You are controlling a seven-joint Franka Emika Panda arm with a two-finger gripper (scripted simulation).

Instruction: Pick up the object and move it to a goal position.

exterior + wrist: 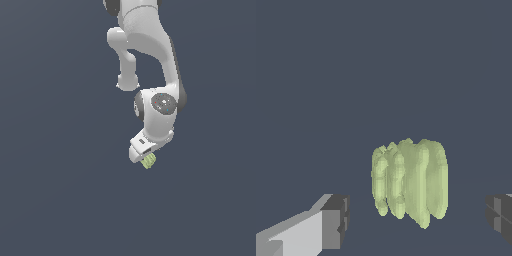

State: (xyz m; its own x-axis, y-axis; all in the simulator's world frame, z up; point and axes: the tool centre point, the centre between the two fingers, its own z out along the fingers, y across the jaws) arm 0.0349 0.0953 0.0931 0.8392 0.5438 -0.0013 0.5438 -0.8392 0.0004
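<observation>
Getting ready to grab
The gripper (417, 220) is wide open around the object (410, 182), low in the frame; center it, then squeeze gently.

The arm (155, 50) looks like smooth white plastic with a soft sheen. The object (410, 181) is pale yellow-green, ridged and lumpy, with a matt, waxy look. The fingers (336, 221) have dark grey, matt, blocky pads. The ground (50, 150) is flat, matt slate-grey.
</observation>
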